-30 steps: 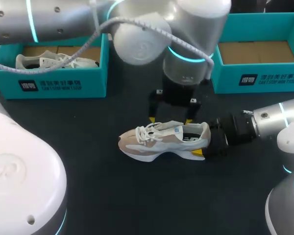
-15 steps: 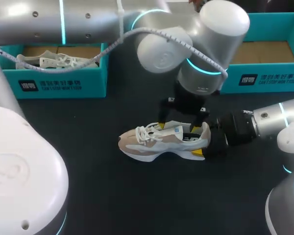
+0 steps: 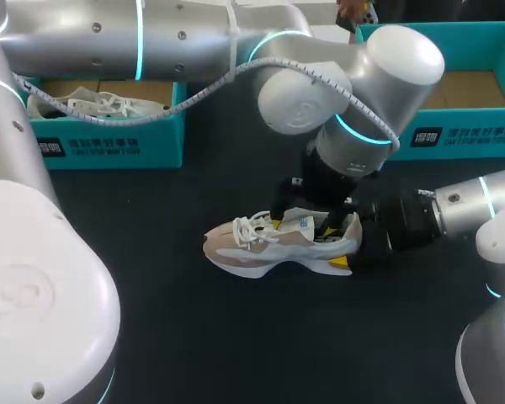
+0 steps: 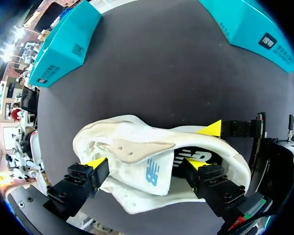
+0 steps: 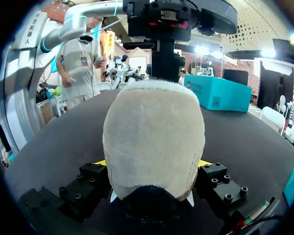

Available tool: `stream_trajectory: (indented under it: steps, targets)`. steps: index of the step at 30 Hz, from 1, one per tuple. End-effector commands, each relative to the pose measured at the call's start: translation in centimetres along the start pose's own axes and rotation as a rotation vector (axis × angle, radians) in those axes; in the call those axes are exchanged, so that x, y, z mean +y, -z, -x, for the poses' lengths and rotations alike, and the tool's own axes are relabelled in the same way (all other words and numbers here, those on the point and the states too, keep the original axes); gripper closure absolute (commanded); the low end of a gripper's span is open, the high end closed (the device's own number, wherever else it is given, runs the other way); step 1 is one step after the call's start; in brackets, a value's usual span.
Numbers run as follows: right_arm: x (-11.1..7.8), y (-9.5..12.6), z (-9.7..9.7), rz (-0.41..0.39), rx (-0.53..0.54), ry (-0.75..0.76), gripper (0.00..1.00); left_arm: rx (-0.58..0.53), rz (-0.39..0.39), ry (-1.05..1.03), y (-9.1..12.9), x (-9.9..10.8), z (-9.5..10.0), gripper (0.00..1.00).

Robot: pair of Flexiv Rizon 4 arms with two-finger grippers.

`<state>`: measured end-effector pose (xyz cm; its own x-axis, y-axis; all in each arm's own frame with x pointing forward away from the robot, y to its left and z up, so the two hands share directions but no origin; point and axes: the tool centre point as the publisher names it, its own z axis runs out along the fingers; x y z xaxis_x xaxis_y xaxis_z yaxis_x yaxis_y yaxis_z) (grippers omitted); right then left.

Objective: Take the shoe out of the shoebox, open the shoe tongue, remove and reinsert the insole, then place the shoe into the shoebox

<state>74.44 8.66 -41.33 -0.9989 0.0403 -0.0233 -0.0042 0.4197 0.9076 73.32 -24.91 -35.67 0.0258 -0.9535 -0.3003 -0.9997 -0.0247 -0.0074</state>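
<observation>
Shoe [image 3: 269,244] mid table [image 3: 236,337]; right gripper [image 3: 351,246] at heel, left gripper [image 3: 303,225] over it. Left box [image 3: 109,145] far left, other shoe [image 3: 93,105] inside; right box [image 3: 454,135] far right.

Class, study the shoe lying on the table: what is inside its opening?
A dark insole with white print shows inside the shoe, and one yellow fingertip of the left claw sits in it. The tongue covers the front of the inside.

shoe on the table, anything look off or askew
Nothing stands out: the shoe stands upright on its sole on the table, heel held squarely in the right arm's jaws, tongue between the left arm's open jaws.
</observation>
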Motion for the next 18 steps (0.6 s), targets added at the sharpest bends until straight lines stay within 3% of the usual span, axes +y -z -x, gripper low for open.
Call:
stream_trajectory:
  steps: [1,13,15,17,18]
  targets:
    - [-0.2,-0.6,0.0,-0.004,-0.002,-0.001,1.00,-0.018,-0.001,0.012,-0.5,0.1,0.8,0.00]
    - [-0.2,-0.6,0.0,-0.004,-0.002,-0.001,1.00,-0.037,-0.009,0.028,0.0,0.9,4.1,0.00]
    - [-0.2,-0.6,0.0,-0.004,-0.002,-0.001,1.00,-0.037,-0.014,0.032,0.3,1.2,4.8,0.18]
    - [-0.2,-0.6,0.0,-0.004,-0.002,-0.001,1.00,-0.037,-0.017,0.039,0.6,1.4,5.4,0.47]
    - [-0.2,-0.6,0.0,-0.004,-0.002,-0.001,1.00,-0.035,-0.015,0.043,0.8,1.5,5.7,0.50]
